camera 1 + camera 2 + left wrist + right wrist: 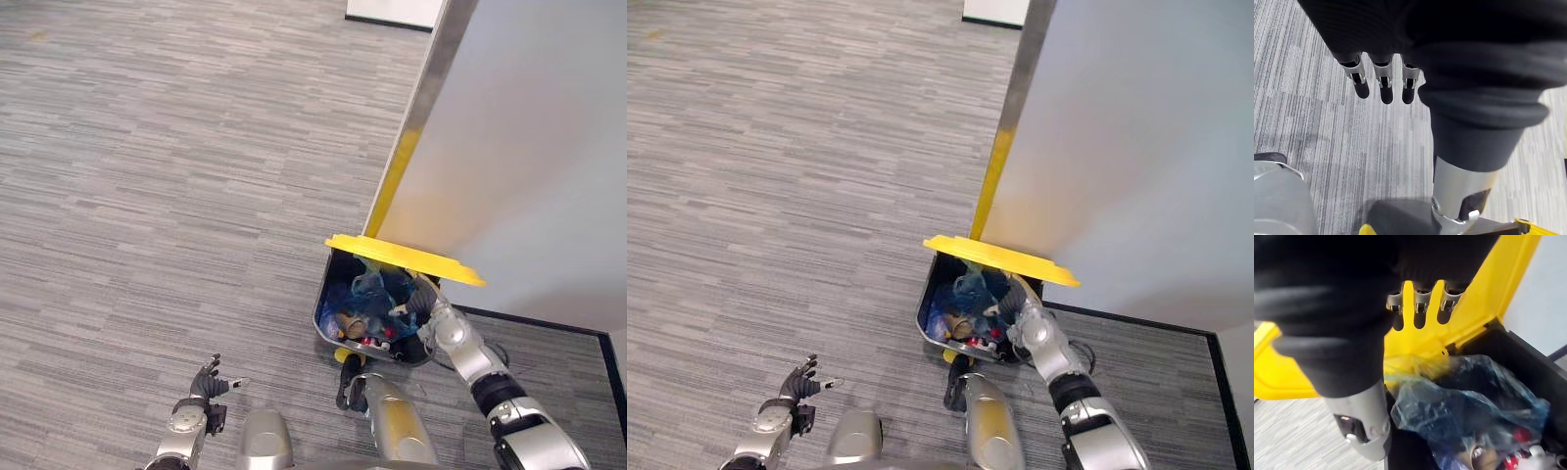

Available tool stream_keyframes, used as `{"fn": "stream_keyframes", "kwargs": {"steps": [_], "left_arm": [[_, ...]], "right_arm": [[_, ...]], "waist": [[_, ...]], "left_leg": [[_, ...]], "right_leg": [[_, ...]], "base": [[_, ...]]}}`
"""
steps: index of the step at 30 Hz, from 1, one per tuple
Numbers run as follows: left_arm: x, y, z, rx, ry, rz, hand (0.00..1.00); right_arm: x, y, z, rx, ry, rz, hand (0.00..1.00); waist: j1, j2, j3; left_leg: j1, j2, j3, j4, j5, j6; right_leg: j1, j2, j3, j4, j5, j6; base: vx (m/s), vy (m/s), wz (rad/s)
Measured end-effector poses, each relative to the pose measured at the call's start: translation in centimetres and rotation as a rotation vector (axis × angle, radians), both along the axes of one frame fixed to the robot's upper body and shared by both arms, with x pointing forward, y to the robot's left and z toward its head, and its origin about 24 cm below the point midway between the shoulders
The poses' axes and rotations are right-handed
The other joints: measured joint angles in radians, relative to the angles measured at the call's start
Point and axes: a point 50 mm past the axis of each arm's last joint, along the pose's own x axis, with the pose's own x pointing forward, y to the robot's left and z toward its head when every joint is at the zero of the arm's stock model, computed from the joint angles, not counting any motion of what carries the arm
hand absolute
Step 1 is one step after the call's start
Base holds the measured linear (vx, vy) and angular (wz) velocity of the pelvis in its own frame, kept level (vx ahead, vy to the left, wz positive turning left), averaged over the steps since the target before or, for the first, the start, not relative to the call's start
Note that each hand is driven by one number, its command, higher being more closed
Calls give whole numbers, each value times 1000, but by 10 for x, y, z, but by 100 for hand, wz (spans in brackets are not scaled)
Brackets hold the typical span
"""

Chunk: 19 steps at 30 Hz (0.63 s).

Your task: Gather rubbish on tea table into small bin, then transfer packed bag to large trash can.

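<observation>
The floor is grey carpet (pixel 147 196), next to a white wall (pixel 529 147). The big trash can (pixel 1533 372) is open, its yellow lid (pixel 402 257) up. The blue bag (pixel 1464 406) of rubbish lies inside. The right hand (pixel 419 302) hangs over it with straight fingers, holding nothing. The left hand (pixel 209 384) is spread wide, well above the floor.

One bin (pixel 326 294) is counted, dark-walled, with one yellow lid (pixel 402 257). One blue bag (pixel 1464 406) is seen inside it. Beside the bag one brown piece (pixel 355 323) is made out, and at least two red bits (pixel 377 341) are noted. The remaining scraps are too tangled to be counted. Two hands are counted: one left hand (pixel 208 384) and one right hand (pixel 421 299). One pale panel (pixel 529 147) is seen, and one yellow strip (pixel 392 191) is counted along its edge.
</observation>
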Motion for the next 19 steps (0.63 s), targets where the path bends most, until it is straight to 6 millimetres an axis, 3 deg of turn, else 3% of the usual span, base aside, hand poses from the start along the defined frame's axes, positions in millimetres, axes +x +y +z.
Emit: {"fn": "stream_keyframes", "kwargs": {"steps": [1,2,3,4,5,6,7,8,9,10,13,19], "left_arm": [[-7,0,-3,0,18,10,0],[-10,-3,-5,-8,25,8,0],[-15,-5,-7,-11,38,6,0],[-22,-6,-9,-10,51,5,0],[-23,-5,-9,-7,53,2,0],[-23,-12,-11,-25,55,8,0],[-22,-19,-12,-43,48,16,0],[-24,-22,-13,-51,48,20,0],[-20,-23,-11,-52,35,18,0],[-11,-33,-11,-78,13,11,0],[-7,-34,-10,-83,4,13,0],[2,-11,-3,-30,-9,38,0]], "right_arm": [[-13,-1,-11,16,44,-11,0],[-21,-1,-17,30,72,-19,0],[-37,0,-31,72,132,-48,0],[-53,3,-43,101,193,-60,0],[-59,3,-48,104,219,-63,0],[-68,-1,-56,101,262,-87,0],[-74,-6,-61,111,288,-128,0],[-80,-7,-64,116,306,-140,0],[-92,-11,-71,122,343,-169,0],[-103,-22,-80,123,402,-228,0],[-118,-31,-88,136,462,-301,0],[-124,-41,-89,145,471,-357,0]], "waist": [[-12,-7,-5],[-12,-11,-9],[-9,-22,-20],[-7,-35,-42],[-5,-50,-54],[-7,-21,-57],[7,4,-73],[17,9,-86],[3,-11,-101],[-9,15,-104],[-10,60,-142],[-14,66,-154]], "left_leg": [[4,-3,2,-26,31,-7],[9,-5,4,-46,47,-11],[15,-4,11,-90,77,-18],[4,-4,19,-113,98,-28],[-8,-3,24,-111,100,-33],[-29,2,18,-136,110,-49],[-27,-2,11,-229,148,-25],[-21,6,22,-268,177,-26],[-20,-20,57,-301,203,-54],[-15,-18,45,-328,217,-48],[7,3,23,-403,248,-31],[74,-3,27,-526,323,-30]], "right_leg": [[5,-26,0,164,-42,-12],[12,-37,2,227,-64,-12],[52,-58,16,313,-98,4],[101,-83,51,319,-91,31],[126,-83,56,270,-124,85],[130,-39,43,176,-136,94],[154,10,56,33,-143,88],[164,20,58,-26,-160,73],[178,0,60,-88,-219,37],[189,21,59,-127,-196,12],[220,88,82,-271,-116,5],[285,104,84,-414,-37,11]], "base": [[-167,8,0],[-164,-28,0],[-82,-133,-15],[-49,-128,-26],[-53,-168,-51],[-96,-66,-94],[-131,-83,-111],[-115,-130,-94],[-116,-173,-45],[-91,-162,-24],[-44,-27,-43],[7,25,-6]]}}
